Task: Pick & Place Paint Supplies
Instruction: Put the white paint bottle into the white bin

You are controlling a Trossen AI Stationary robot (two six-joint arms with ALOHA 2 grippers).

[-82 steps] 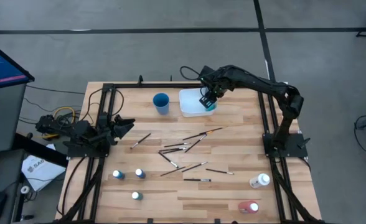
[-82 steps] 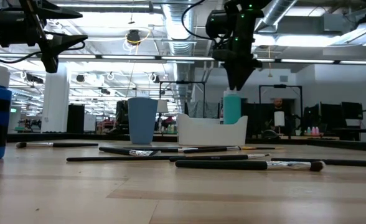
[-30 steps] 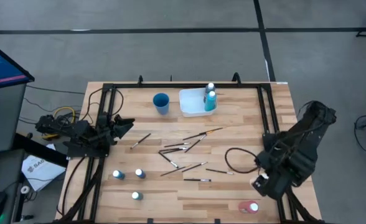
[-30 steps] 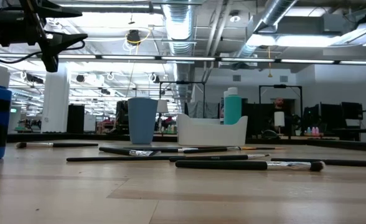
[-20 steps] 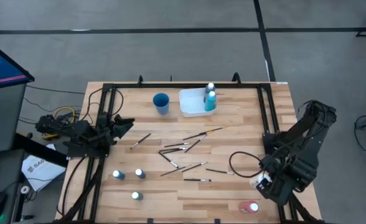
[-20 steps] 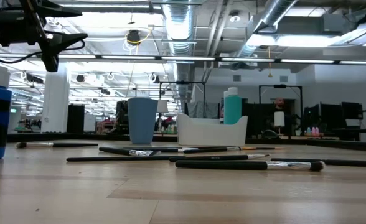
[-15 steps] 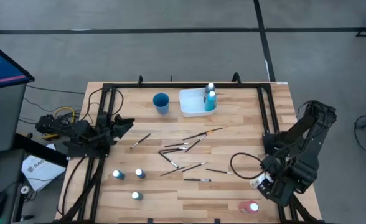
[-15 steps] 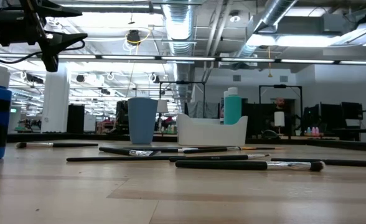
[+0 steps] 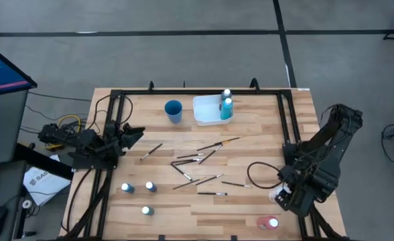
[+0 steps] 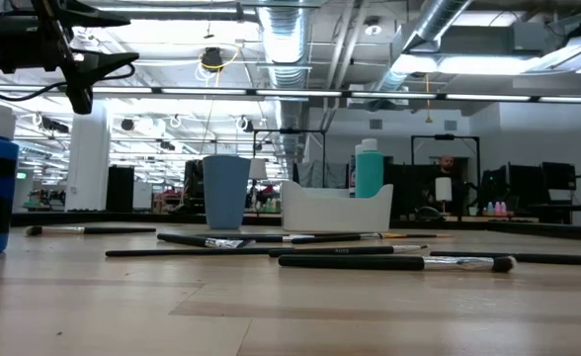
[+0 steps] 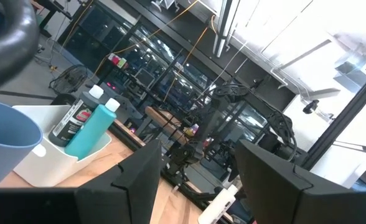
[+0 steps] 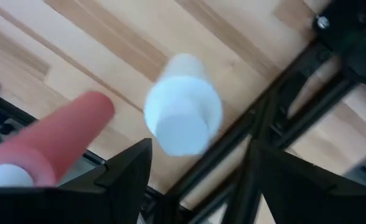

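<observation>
Hanging over the white bottle [image 12: 183,121] w/ fingers spread wide, the right gripper [image 9: 292,199] has left the tray [image 9: 204,110]; teal bottle [image 9: 226,108] is done. Left gripper [image 9: 134,133] waits, fingers apart, holding nothing.

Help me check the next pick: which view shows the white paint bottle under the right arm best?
The right wrist view: the white paint bottle stands upright, cap toward the camera, between the open right gripper's fingers. The high view shows only its edge beside the arm. The low view misses it.

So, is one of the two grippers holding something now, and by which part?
Nothing is held. The right gripper hangs with open jaws above the small white paint bottle, not touching it. The left gripper waits open at the table's left edge.
</observation>
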